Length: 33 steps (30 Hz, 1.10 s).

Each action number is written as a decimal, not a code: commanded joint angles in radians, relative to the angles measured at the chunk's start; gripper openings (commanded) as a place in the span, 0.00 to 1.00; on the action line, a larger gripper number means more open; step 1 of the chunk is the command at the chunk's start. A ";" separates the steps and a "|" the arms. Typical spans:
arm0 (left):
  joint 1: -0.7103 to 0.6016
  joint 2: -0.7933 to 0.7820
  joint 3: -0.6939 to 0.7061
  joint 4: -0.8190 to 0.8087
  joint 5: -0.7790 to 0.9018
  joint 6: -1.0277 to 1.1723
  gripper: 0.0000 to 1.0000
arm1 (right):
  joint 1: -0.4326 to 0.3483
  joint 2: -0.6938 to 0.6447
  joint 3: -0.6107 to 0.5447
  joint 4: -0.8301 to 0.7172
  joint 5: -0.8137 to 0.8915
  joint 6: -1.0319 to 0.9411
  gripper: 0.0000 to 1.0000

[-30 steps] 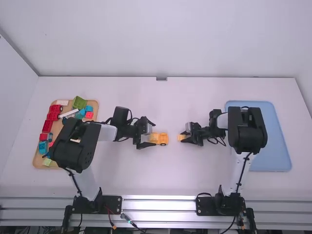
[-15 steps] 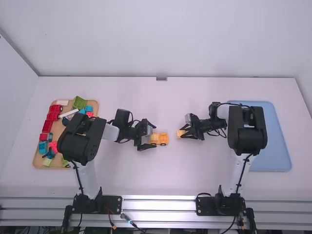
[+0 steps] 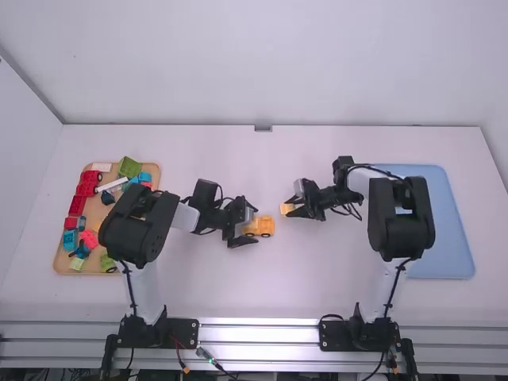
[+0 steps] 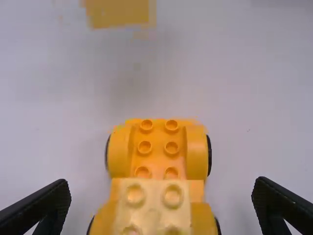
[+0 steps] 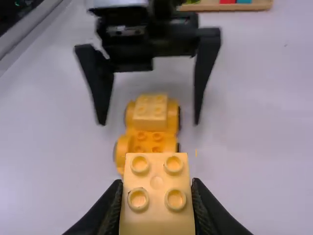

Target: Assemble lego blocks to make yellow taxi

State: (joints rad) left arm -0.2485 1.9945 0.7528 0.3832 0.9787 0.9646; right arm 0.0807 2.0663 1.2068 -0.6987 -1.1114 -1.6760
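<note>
The left gripper [image 4: 162,183] had its jaws spread on both sides of the car [image 3: 259,226], mid-frame; the right gripper [image 5: 157,183], pinching the block [image 5: 156,215], needed to line it up level before pressing down gently. The car lay long left to right, its bare bumpy end [image 4: 158,148] pointing right.

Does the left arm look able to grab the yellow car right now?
Probably yes. The left gripper is open, its fingers apart on either side of the car, and nothing stands between them and it.
</note>
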 commanded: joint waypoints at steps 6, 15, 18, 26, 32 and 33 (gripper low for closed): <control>-0.025 0.014 0.005 -0.011 -0.077 -0.004 1.00 | 0.072 -0.149 -0.140 0.252 0.064 0.289 0.01; -0.026 0.040 0.006 0.026 0.016 0.046 0.97 | 0.080 -0.246 -0.380 0.644 0.019 0.496 0.02; -0.024 0.080 0.021 0.049 0.026 0.024 0.92 | 0.106 -0.246 -0.428 0.779 0.035 0.593 0.02; -0.014 0.154 0.078 0.035 0.104 0.019 0.83 | 0.179 -0.246 -0.455 0.840 0.100 0.633 0.00; -0.013 0.153 0.071 0.070 0.103 0.019 0.60 | 0.182 -0.235 -0.455 0.850 0.113 0.633 0.00; -0.013 0.153 0.068 0.071 0.099 0.019 0.59 | 0.182 -0.225 -0.455 0.856 0.114 0.634 0.00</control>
State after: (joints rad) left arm -0.2665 2.1345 0.8284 0.4549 1.0504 0.9859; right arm 0.2642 1.8389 0.7586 0.1570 -0.9966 -1.0519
